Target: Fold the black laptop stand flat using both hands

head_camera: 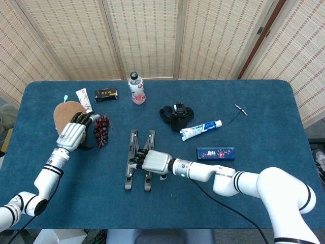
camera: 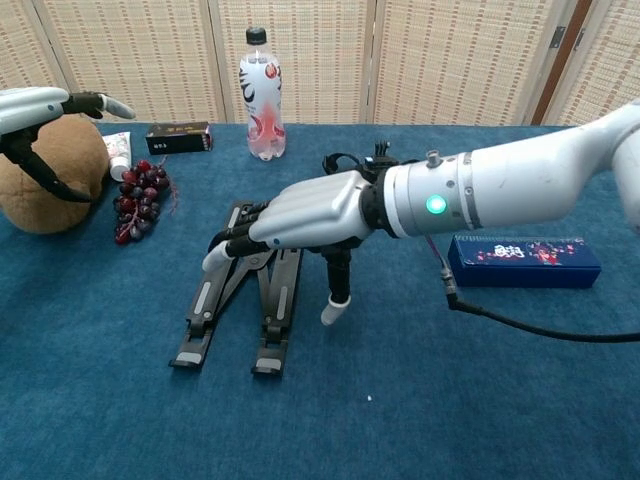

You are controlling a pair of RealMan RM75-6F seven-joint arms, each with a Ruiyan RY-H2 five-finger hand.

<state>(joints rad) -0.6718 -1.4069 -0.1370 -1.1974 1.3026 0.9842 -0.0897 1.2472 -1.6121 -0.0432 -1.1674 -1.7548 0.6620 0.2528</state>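
Reaching over the laptop stand (head_camera: pixel 138 159), right robot hand (head_camera: pixel 154 161) on top, left robot hand (head_camera: pixel 72 133) off to the side.

Stand lies mid-bench (head_camera: pixel 264 188), its two black rails side by side and looking close to fully collapsed; from the low chest view I judge it nearly flat. Right robot hand is palm-down over the rails, fingers (camera: pixel 232 246) reaching across them and resting on or just above the stand, thumb hanging clear on the near side; nothing is clamped. Left robot hand holds nothing, fingers apart, hovering above the brown plush toy (head_camera: pixel 63 113) next to the grapes (head_camera: pixel 101 131), well apart from the stand. Since the task calls for both hands, the left one probably needs to come in again unless the fold is already finished.
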